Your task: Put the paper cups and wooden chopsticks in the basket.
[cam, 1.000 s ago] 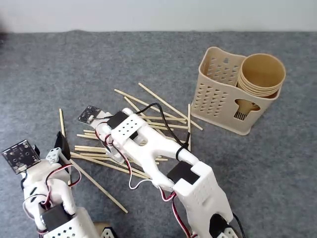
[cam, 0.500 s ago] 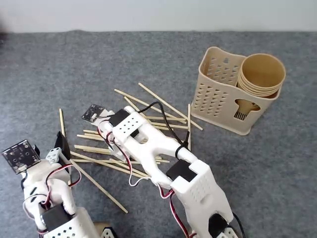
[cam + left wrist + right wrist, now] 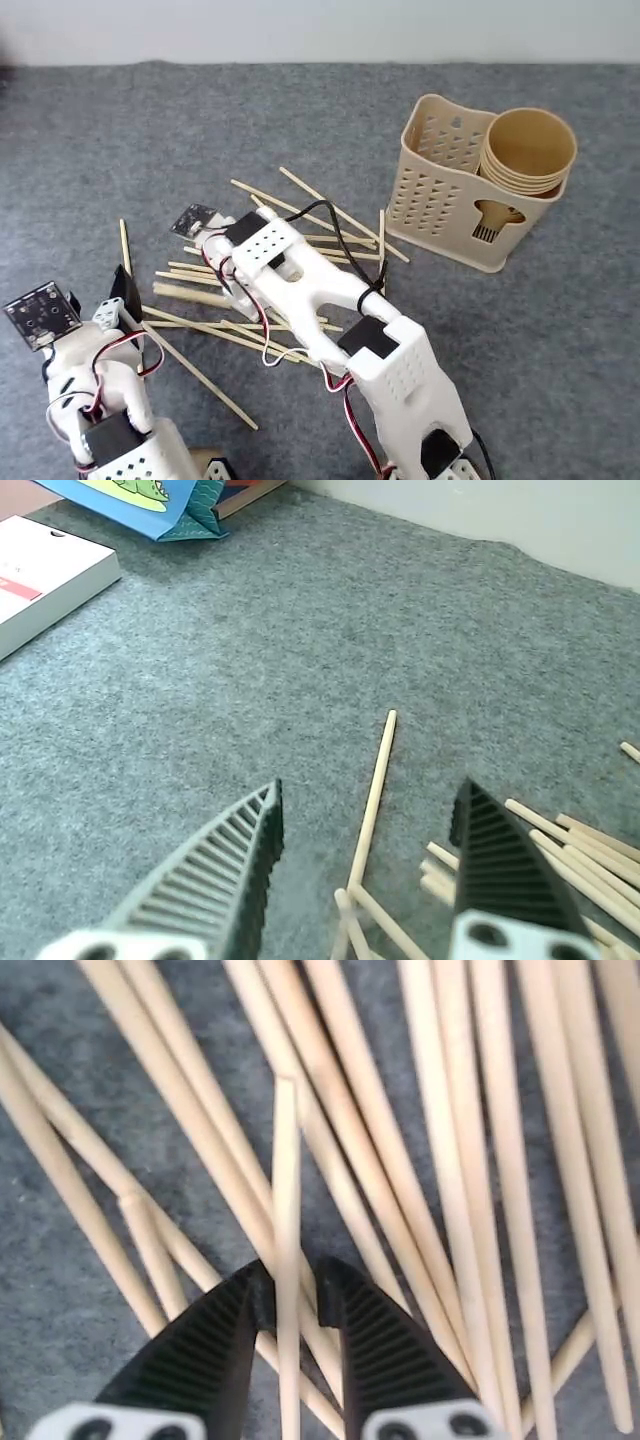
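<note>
A beige perforated basket stands at the right and holds a stack of paper cups. Many wooden chopsticks lie scattered on the grey carpet mid-table. My right gripper is down over the left part of that pile, not quite shut on one chopstick that runs between its black fingers; its arm covers the fingers in the high view. My left gripper stands open low at the near left, just above the carpet. A single chopstick lies ahead of it, between the two fingers.
A white flat box and a coloured bag lie on the carpet far from the left gripper. A pale wall bounds the far side. Bare carpet stretches in front of the basket.
In the high view my right gripper has shifted slightly away and to the right over the pile, and a chopstick at the pile's left has shifted with it. The left arm has kept still.
</note>
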`<state>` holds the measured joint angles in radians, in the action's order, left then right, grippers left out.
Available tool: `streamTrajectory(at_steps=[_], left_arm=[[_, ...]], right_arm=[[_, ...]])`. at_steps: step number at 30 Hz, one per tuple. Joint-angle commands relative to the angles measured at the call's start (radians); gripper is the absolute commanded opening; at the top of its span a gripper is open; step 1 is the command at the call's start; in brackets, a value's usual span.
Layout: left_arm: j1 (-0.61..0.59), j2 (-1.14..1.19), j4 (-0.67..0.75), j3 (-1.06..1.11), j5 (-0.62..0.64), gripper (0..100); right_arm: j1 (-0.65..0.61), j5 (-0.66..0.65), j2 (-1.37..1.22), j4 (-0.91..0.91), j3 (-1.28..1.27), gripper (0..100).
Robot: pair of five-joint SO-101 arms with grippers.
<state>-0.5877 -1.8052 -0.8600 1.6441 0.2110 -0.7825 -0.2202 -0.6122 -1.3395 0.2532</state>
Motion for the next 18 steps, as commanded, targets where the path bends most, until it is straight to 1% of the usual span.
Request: streamTrajectory(at_steps=[1, 6, 8, 14, 18], left_arm=[[0.009, -0.015, 0.021, -0.022, -0.008, 26], [0.009, -0.015, 0.023, -0.022, -0.008, 26], [0.009, -0.015, 0.025, -0.022, -0.008, 26], [0.048, -0.015, 0.055, -0.005, -0.011, 26], [0.046, -0.015, 0.064, 0.002, -0.011, 26]], right_arm=[[0.056, 0.002, 0.127, -0.030, 0.028, 0.8], [0.102, 0.005, 0.243, -0.044, 0.028, 0.8], [0.113, 0.026, 0.285, -0.044, 0.028, 0.8], [0.124, 0.054, 0.398, -0.044, 0.028, 0.8], [0.124, 0.120, 0.463, -0.033, 0.032, 0.8]])
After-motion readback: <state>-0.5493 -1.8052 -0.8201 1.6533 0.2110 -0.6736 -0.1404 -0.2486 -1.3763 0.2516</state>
